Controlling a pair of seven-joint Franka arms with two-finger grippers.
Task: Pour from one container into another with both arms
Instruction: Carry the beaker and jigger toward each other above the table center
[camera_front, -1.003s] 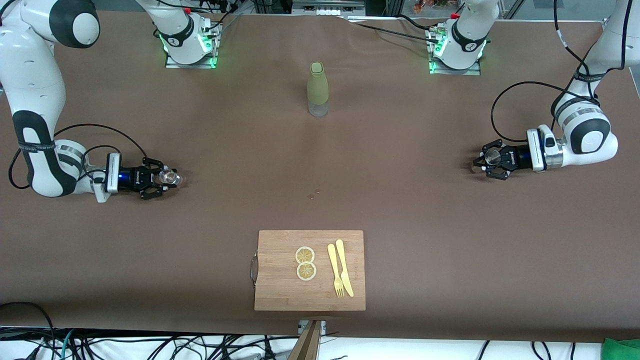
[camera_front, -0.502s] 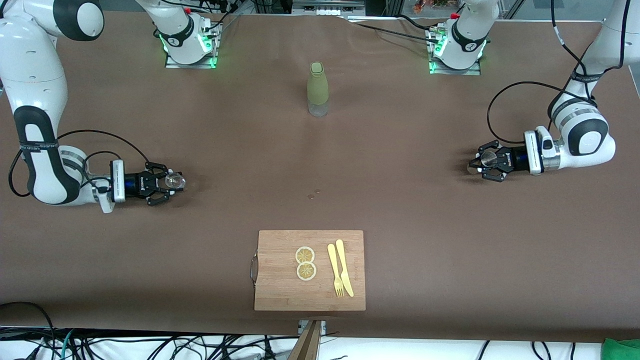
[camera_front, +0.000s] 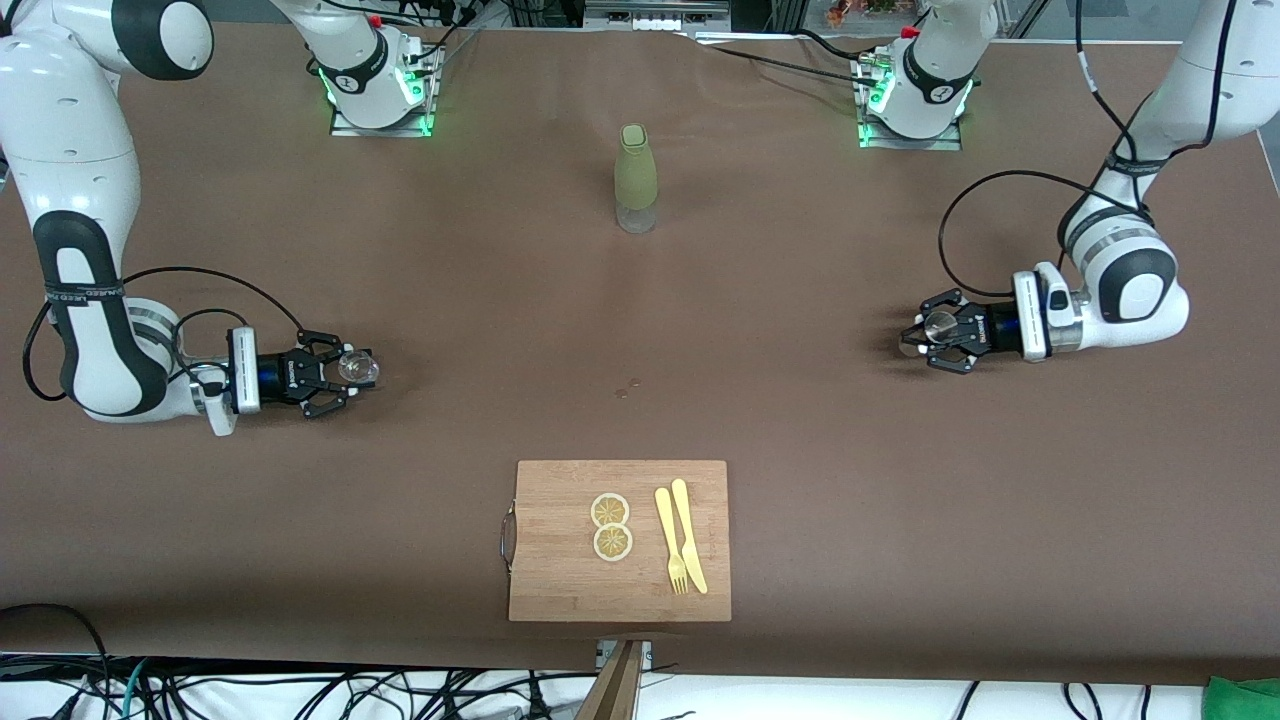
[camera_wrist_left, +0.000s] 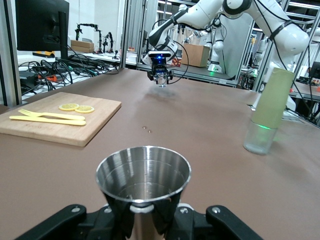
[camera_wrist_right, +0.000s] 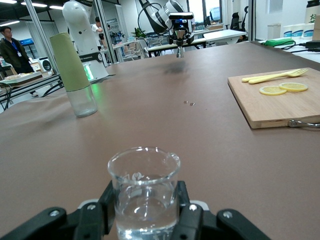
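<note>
Two grippers: both clamped.
Right gripper (camera_front: 345, 372): glass (camera_front: 356, 368) is held.
Left gripper (camera_front: 925, 335): jigger (camera_front: 939, 324) is held.

Between the left gripper (camera_front: 912, 333) and the right gripper (camera_front: 368, 372) the brown worktop (camera_front: 800, 480) lies bare, apart from a few small specks (camera_front: 628, 388) near its middle. The tall olive-green sleeved bottle (camera_front: 635, 178) stands upright farther from the front camera than that lane. The wooden cutting board (camera_front: 560, 560), carrying lemon slices (camera_front: 611, 526) and a yellow plastic fork and knife (camera_front: 680, 546), lies nearer the camera, well apart from both grippers.

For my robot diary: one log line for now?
left tool: holds steel jigger | right tool: holds clear glass | pouring: not started
</note>
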